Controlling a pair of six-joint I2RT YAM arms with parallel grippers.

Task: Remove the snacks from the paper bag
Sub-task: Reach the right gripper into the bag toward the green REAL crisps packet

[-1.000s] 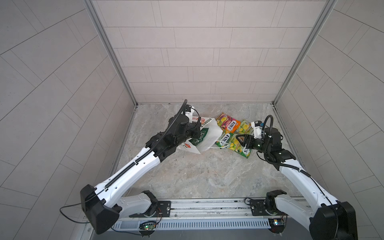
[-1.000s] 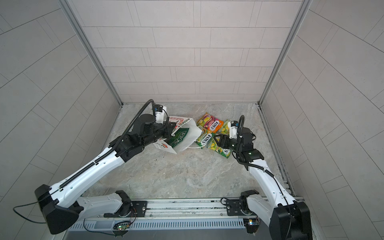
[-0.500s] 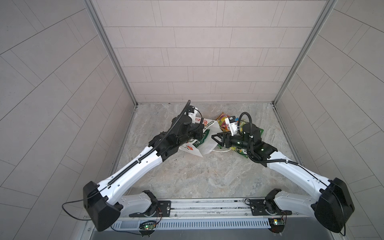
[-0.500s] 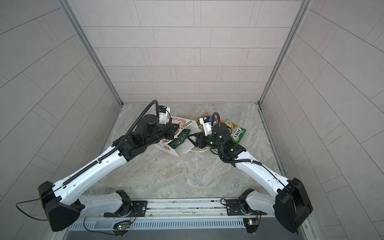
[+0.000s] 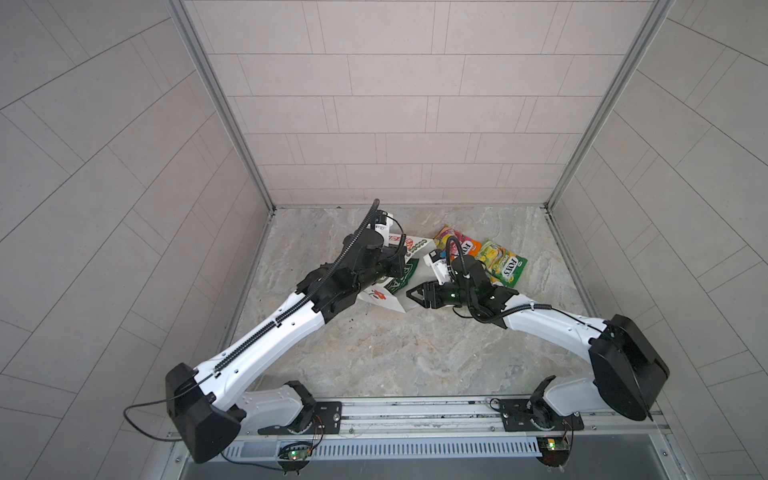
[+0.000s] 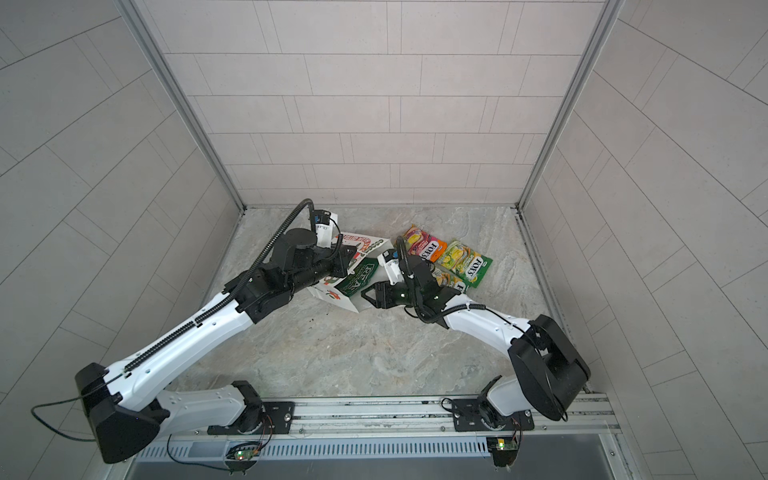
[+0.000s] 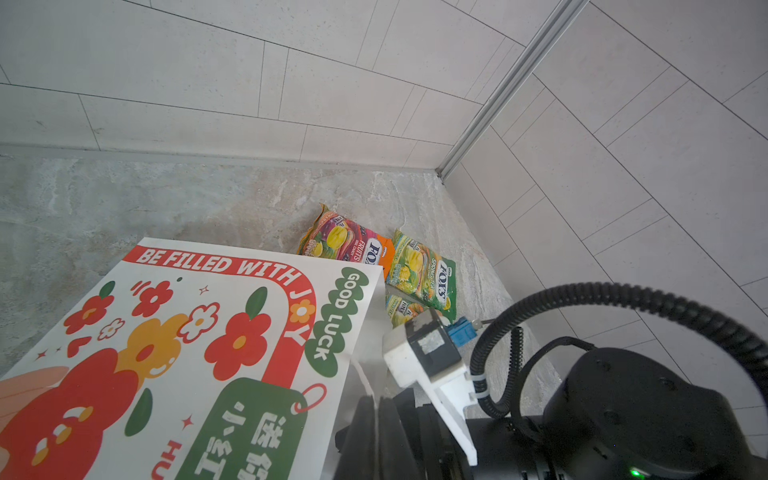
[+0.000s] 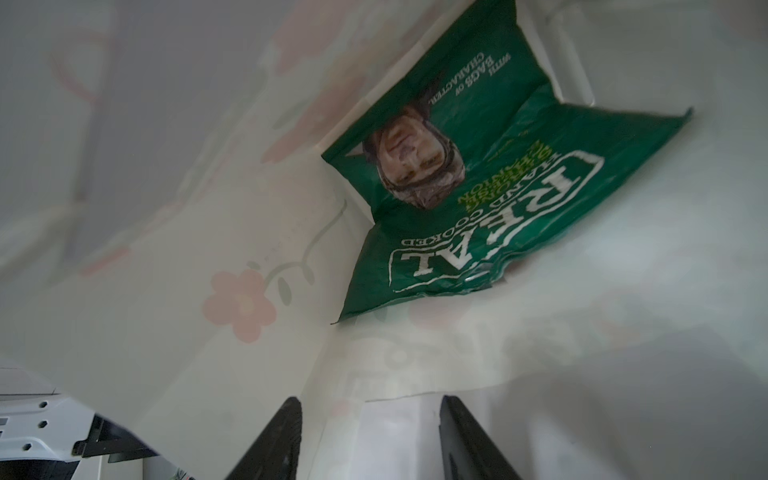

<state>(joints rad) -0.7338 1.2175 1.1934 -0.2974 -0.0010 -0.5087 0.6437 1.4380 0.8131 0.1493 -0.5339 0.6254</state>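
We see L end effector (image 7: 377, 409) clenched on the paper bag (image 7: 199, 332), R end effector (image 8: 370, 401) released, jaws apart at its mouth, REAL crisp bag (image 8: 457, 187) inside

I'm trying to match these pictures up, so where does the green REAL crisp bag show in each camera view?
Top view: crisp bag in the paper bag's open mouth, mid-floor between the arms.
Top view: same spot, slightly further left.
Left wrist: not in it; only the paper bag's outside shows.
Right wrist: deep inside the bag, beyond the open right claw.
Shared landmark: the paper bag.
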